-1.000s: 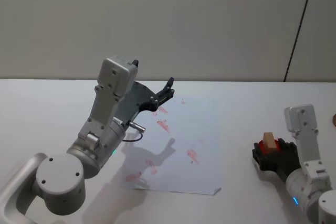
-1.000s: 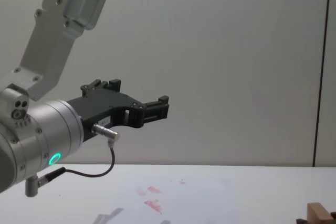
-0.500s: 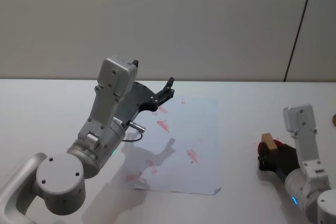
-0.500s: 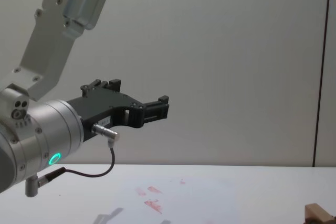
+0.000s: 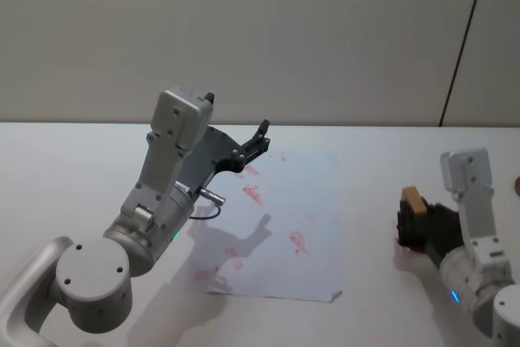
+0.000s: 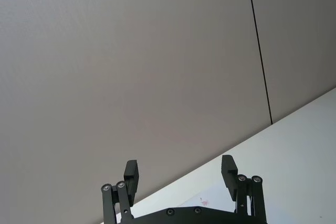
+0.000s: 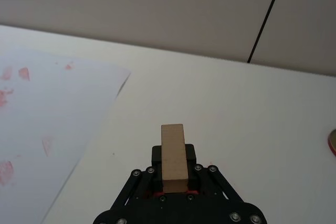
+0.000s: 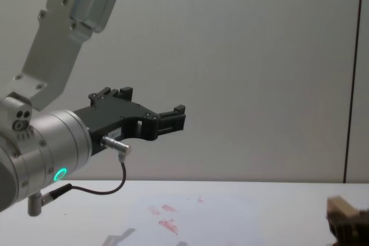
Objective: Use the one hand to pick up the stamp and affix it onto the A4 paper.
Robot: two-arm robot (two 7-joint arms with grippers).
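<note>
Prob. robot lab/test cell: bare white bench (image 5: 73,160), plain grey wall panels (image 5: 309,30) w/ dark seam (image 5: 465,38) behind bench.

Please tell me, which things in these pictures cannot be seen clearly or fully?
Stamp underside: right wrist view, hidden inside the right gripper shut on it.
Red marks on the A4 paper: head view, too small to read; the arm of the raised, open left gripper covers its left side.
Round object: right wrist view, cut off by the edge.
Stamp in chest view: blurred, near the right edge.
</note>
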